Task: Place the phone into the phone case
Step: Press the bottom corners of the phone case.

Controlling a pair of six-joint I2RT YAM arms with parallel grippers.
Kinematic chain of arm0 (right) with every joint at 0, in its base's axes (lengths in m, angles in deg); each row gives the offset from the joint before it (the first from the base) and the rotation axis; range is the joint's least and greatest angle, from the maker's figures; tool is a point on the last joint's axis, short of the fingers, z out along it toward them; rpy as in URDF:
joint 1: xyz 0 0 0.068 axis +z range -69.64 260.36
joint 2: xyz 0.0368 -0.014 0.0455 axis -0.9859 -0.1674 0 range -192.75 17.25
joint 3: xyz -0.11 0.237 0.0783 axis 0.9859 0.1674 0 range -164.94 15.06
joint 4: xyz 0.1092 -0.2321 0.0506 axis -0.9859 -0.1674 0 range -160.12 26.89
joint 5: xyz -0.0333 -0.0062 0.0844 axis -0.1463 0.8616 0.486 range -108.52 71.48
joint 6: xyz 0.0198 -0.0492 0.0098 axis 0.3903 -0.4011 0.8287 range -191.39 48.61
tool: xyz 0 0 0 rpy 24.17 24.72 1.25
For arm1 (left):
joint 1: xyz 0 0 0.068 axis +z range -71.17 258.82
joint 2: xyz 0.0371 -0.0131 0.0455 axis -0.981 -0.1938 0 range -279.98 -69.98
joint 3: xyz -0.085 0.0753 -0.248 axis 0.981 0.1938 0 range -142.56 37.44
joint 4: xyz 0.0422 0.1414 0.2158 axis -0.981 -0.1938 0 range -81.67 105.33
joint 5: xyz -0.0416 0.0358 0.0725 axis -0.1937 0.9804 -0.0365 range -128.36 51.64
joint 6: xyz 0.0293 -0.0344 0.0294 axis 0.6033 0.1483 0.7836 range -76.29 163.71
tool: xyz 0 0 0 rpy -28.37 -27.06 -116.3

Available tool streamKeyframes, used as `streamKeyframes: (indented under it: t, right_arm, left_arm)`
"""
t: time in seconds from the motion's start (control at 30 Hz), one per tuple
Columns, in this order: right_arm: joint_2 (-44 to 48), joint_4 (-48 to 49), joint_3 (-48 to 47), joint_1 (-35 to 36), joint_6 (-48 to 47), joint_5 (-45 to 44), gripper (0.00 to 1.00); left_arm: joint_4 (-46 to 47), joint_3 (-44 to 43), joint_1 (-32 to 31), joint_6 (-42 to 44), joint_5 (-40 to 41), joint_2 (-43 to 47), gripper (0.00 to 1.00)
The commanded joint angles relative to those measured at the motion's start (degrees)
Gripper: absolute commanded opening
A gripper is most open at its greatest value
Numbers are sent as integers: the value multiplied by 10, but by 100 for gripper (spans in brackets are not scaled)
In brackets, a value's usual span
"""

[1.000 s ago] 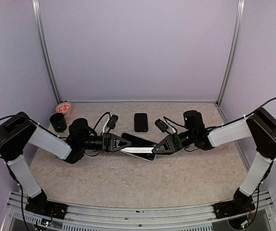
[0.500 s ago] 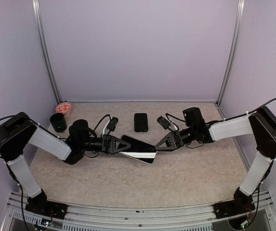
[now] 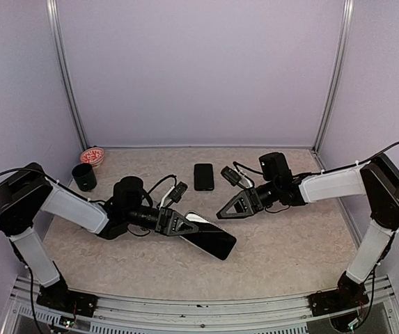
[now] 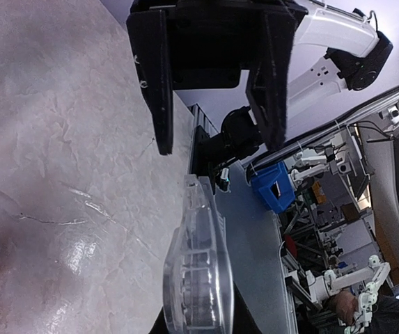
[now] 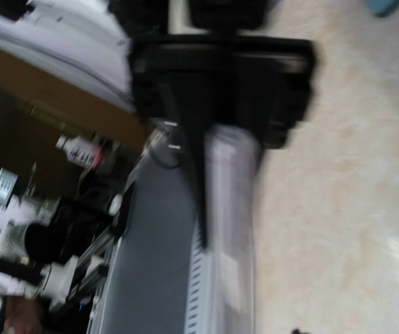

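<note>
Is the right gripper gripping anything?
No: the right gripper is clear of the glossy slab that the left gripper holds.

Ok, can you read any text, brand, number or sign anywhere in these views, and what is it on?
No text can be read in any view.
On the red-and-white round object: red markings, too small to read.
On the phone: dark face, nothing shows.
On the phone case: no print visible.
Right wrist view: too blurred to read anything.

The black, glossy phone (image 3: 212, 238) sits inside the clear phone case (image 4: 198, 278), whose rim shows edge-on in the left wrist view. The left gripper (image 3: 183, 224) pinches one end, and the other end slants toward the table's near right.
</note>
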Motion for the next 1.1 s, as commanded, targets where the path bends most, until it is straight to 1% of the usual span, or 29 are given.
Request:
streamKeyframes:
  t: [0.0,0.2,0.33,0.57,0.8,0.87,1.07]
  right_arm:
    - [-14,-26,-31,33,-21,14,54]
    - [-29,-34,-36,60,-31,11,53]
    - [-37,-91,-54,79,-77,-1,53]
    - [-53,-153,-66,80,-120,-53,53]
    - [-56,-163,-60,65,-127,-66,53]
    - [-61,-161,-57,65,-126,-57,50]
    - [-57,-158,-47,66,-130,-44,38]
  left_arm:
    - [-63,-36,-10,73,-9,13,1]
    - [-84,-41,-17,97,-6,29,1]
    - [-83,-42,-17,97,-7,29,1]
    - [-81,-42,-18,96,-5,30,1]
    - [-75,-34,-18,102,-5,45,1]
    - [-74,-33,-17,103,-3,48,1]
    - [-73,-32,-10,99,2,44,1]
